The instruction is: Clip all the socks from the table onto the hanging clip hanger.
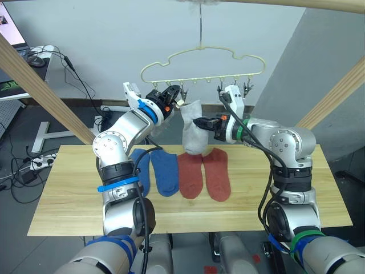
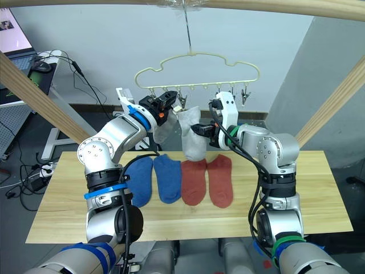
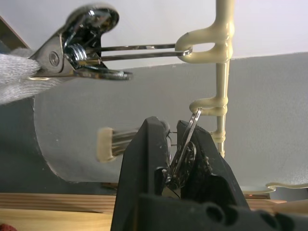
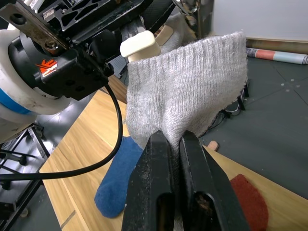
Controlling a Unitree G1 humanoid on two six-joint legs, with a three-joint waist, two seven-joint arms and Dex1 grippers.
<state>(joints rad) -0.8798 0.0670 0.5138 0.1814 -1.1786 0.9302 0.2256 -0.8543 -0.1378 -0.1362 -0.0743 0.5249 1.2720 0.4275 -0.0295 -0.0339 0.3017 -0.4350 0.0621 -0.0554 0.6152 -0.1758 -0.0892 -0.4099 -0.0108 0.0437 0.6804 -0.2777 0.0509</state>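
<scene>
Left gripper (image 1: 171,95) pinches a small dark metal clip (image 3: 180,166) on the cream-yellow wire hanger (image 1: 202,54), likely squeezing it open. Right gripper (image 1: 200,122) pinches a light grey ankle sock (image 1: 191,132), raising its cuff toward that clip. Blue and rust-red socks (image 1: 202,172) lie on the light wooden table (image 1: 63,200).

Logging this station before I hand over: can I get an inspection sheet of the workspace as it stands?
Surface: wooden table, bare apart from socks.
Job's things: two blue socks and two rust-red socks flat in a row; one grey sock hanging from a clip; second grey sock held up under the clip hanger.
Clutter: nothing seen.
Grippers: left gripper closed on a clip; right gripper pinching the second grey sock.
Cables: black leads trailing on the floor behind.
Surroundings: wooden poles, side desk with a screen.
</scene>
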